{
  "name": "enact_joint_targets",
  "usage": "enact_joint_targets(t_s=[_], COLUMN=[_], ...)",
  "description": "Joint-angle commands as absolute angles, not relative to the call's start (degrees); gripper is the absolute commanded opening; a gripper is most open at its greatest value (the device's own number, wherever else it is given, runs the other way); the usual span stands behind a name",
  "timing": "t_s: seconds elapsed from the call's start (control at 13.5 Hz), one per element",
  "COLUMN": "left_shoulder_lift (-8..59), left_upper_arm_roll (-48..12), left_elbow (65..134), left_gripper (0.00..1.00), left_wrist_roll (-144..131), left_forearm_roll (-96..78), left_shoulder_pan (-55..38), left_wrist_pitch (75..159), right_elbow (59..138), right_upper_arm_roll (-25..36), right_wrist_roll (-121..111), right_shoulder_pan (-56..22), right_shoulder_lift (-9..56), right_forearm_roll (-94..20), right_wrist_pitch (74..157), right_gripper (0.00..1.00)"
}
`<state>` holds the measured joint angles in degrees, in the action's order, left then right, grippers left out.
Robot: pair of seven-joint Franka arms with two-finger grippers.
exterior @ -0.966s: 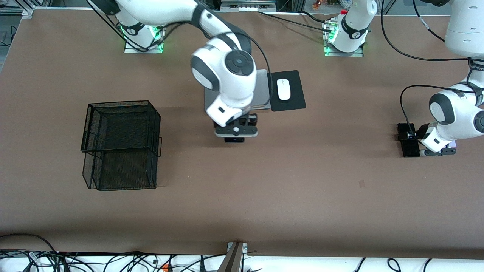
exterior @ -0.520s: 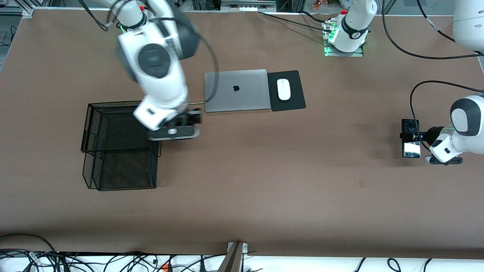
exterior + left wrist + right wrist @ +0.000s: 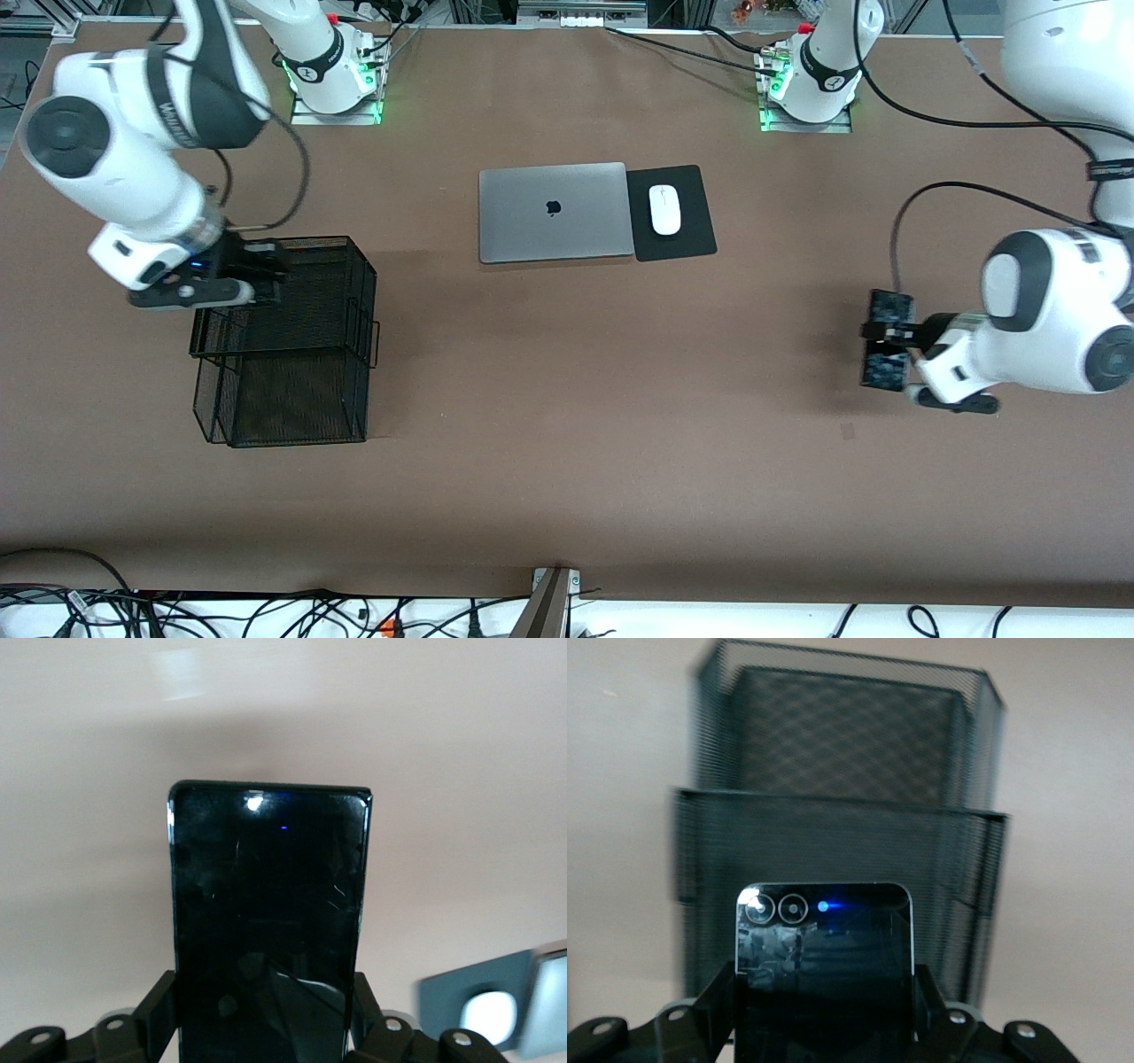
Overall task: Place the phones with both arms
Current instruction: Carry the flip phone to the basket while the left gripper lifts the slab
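Note:
My right gripper [image 3: 262,276] is over the black wire basket's [image 3: 283,416] edge at the right arm's end of the table. It is shut on the small squarish black flip phone [image 3: 824,961], whose two round lenses show; the basket [image 3: 842,753] fills the right wrist view past the phone. My left gripper [image 3: 897,335] is at the left arm's end, shut on the long slim black slab phone [image 3: 889,310] and holding it above the table. In the left wrist view the slab [image 3: 266,895] sits between the fingers [image 3: 155,1010]. The lilac-white phone does not show.
A closed grey laptop [image 3: 554,213] lies at the middle of the table toward the bases. Beside it a white mouse [image 3: 664,209] sits on a black pad [image 3: 687,235]. The pad and mouse show blurred in the left wrist view [image 3: 483,1010].
My right arm swung from in front of the laptop to the basket's edge with the flip phone. My left arm lifted the slab off the table and moved it toward the middle.

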<state>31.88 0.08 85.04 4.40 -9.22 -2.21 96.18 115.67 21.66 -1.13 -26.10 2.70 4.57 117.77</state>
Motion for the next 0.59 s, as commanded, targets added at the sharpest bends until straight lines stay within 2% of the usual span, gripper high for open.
enact_joint_targets(t_s=[0.0,0.52], left_shoulder_lift=[32.7,40.9], left_upper_arm_roll=[-7.4,-9.0], left_elbow=[82.4,82.5], left_gripper=[0.23,0.23], left_wrist_roll=[-6.9,-29.6], left_forearm_roll=[-10.2,-10.0], left_shoulder_pan=[-4.1,-22.5], left_wrist_pitch=[96.8,124.5], right_elbow=[125.0,125.8], right_upper_arm_roll=[27.4,28.8], right_wrist_roll=[-7.5,-8.7], right_shoulder_pan=[-26.6,-26.5], right_shoulder_lift=[0.0,9.3], right_forearm_roll=[3.4,-1.5], right_wrist_pitch=[127.2,134.5], right_gripper=[0.00,0.00])
